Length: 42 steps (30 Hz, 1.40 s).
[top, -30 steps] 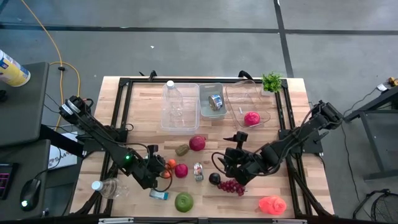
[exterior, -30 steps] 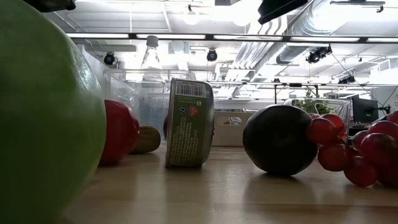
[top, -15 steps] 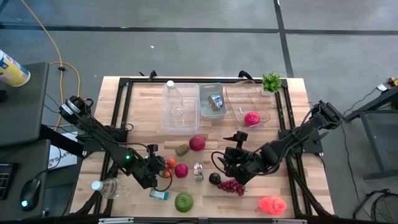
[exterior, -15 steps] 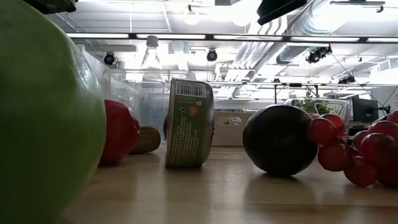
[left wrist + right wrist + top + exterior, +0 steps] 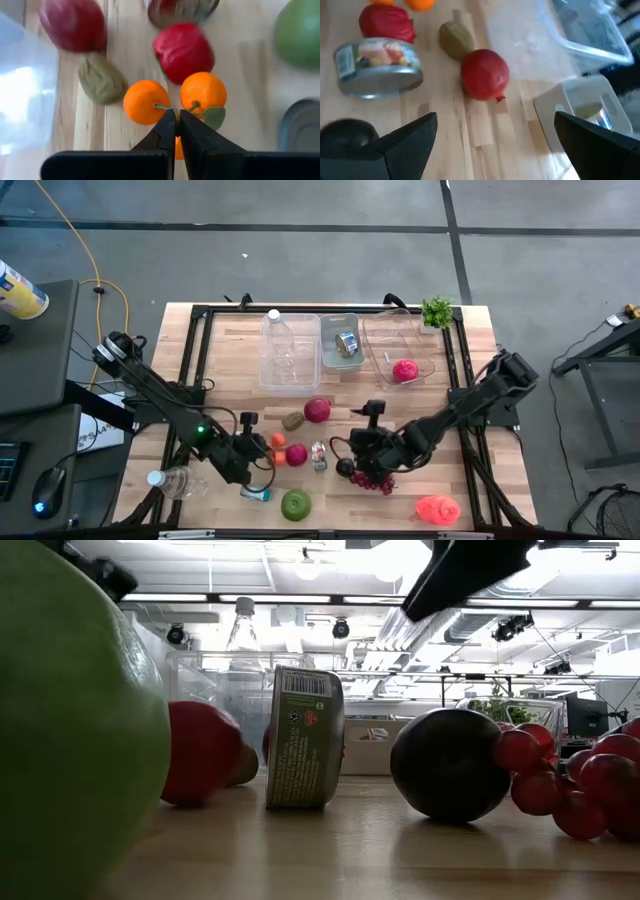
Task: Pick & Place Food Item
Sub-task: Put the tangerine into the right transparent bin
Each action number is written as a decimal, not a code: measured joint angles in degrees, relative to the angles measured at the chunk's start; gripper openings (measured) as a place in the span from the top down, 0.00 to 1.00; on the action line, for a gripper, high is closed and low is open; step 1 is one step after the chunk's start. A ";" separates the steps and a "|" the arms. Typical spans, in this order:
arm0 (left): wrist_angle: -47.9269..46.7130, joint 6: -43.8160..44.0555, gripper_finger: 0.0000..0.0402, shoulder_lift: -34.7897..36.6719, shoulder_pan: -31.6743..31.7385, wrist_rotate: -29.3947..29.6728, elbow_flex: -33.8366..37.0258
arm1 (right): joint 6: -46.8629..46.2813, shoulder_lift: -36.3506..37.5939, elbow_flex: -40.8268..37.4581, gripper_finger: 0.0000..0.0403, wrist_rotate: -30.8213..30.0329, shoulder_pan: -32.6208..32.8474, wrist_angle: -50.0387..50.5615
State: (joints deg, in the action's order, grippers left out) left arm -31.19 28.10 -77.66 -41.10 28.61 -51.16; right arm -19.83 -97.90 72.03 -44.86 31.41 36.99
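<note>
Orange tangerines (image 5: pixel 172 99) sit mid-desk (image 5: pixel 480 480), stem pinched by the clenched left end effector (image 5: pixel 176 120); right end effector (image 5: pixel 352 452) gapes wide over the plum (image 5: pixel 345 468).

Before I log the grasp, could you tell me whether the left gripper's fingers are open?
No: in the left wrist view the left gripper is shut, its tips pinched together at the stems between the two oranges.

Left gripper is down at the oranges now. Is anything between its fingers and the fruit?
Nothing visible. The left gripper is shut on the leafy stem joining the oranges, fingertips meeting between the two fruits. The red fruit and the kiwi lie just beyond, apart from the fingers.
</note>
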 joint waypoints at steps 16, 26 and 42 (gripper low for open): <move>14.20 -11.66 0.99 6.68 0.19 13.75 -2.88 | 15.56 -4.48 0.00 0.04 8.34 -2.61 -16.36; 19.56 -17.23 0.99 6.64 2.06 13.90 -2.88 | 24.08 -4.46 0.00 0.11 7.03 -0.07 -34.23; 30.32 -24.06 0.99 0.03 5.82 14.44 -2.88 | 27.14 -4.46 0.00 0.13 12.53 -5.06 -45.84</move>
State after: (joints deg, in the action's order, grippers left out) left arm -0.87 4.04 -77.63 -35.29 43.05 -54.04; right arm 7.31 -102.37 72.03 -32.33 26.35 -8.85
